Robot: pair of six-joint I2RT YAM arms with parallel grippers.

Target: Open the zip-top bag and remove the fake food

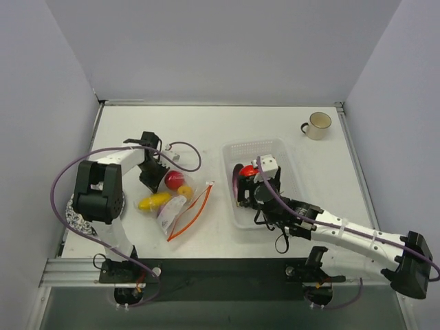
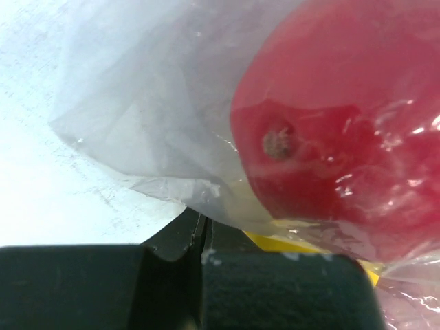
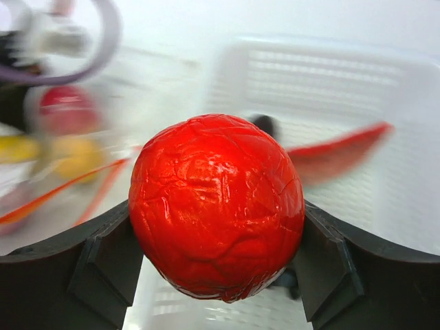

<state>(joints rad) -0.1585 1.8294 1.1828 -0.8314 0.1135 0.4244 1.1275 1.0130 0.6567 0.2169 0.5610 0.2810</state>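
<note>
Bag: clear, crinkly plastic lying on the table left of centre, just left of the white basket.
Zip strip: orange-red, and it's parted. The two edges spread in a narrow V on the side facing the basket.
In the bag: a dark red fruit at the far end, a yellow lemon-like piece on the left, and a small orange-yellow piece just right of the red fruit and nearer. There's also a pale purplish shape near the mouth, too wrapped in plastic to name.
Left gripper: down at the bag's far end, right against the dark red fruit.
Left fingers: pressed together with no gap, and a fold of the bag's plastic runs into the seam between them. It's a pinch on the bag.
Round red fruit: glossy, wrinkled skin, out of the bag and up over the basket.
Right gripper: over the basket's left half.
Right fingers: spread fairly wide, one on each side of the round red fruit, clamped on it.
Basket contents: a red chili lies on the mesh, with a dark piece behind the held fruit, too blurred to tell.
Mug: cream, at the far right corner, well apart from everything.
</note>
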